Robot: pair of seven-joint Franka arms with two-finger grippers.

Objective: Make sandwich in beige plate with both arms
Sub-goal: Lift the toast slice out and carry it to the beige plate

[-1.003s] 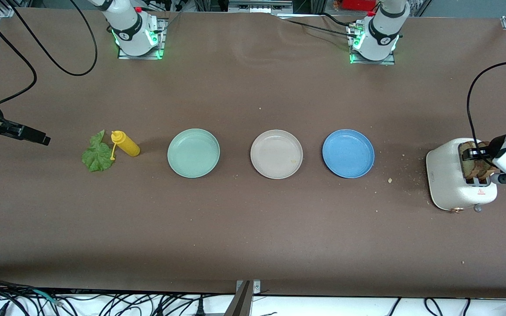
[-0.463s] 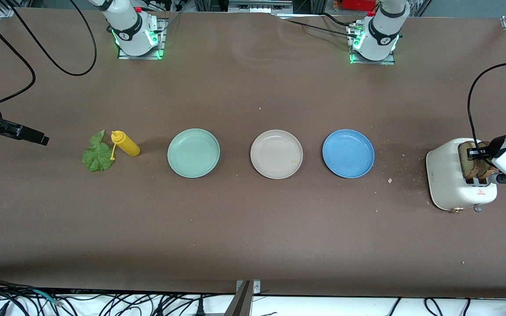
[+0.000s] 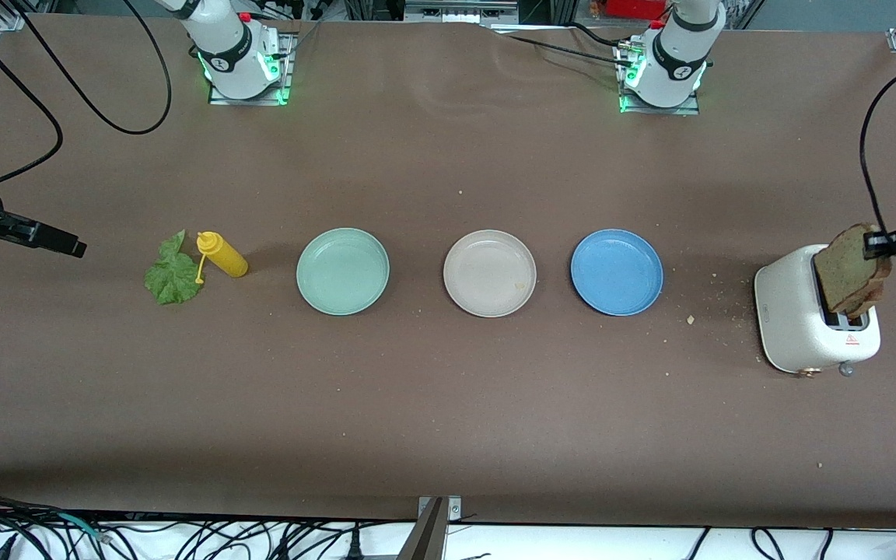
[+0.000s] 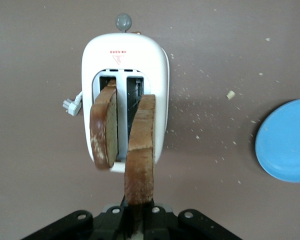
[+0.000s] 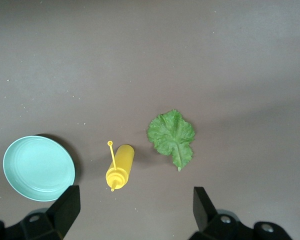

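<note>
Taking the beige plate [image 3: 489, 273] as the marker, it sits bare in the middle of the counter [image 3: 448, 404], between a mint-green plate [image 3: 343, 271] and a blue plate [image 3: 617, 272].

Well off toward the right arm's end from the beige plate, the right gripper [image 5: 135, 205] waits with its jaws spread wide and nothing between them, up over the lettuce leaf [image 3: 172, 272] and the yellow squeeze bottle [image 3: 222, 254], which lie just beside each other, farther out than the mint-green plate.

Toward the left arm's end, past the blue plate, stands the white toaster [image 3: 813, 319], crumbs scattered around it. The left gripper [image 4: 138, 220] has its jaws pinching one toast slice [image 3: 851, 268] by its top crust, the slice mostly out of its slot but hanging just above it. A second slice [image 4: 104, 127] sits in the other slot, leaning.

To do this well, I'd say the slice should go straight up until its lower edge clears the slot, so it doesn't drag the toaster or knock the leaning slice. Then it should travel over the blue plate to the beige one and be laid flat and centred. The grip on the crust looks thin, so swinging it could make it slip.
</note>
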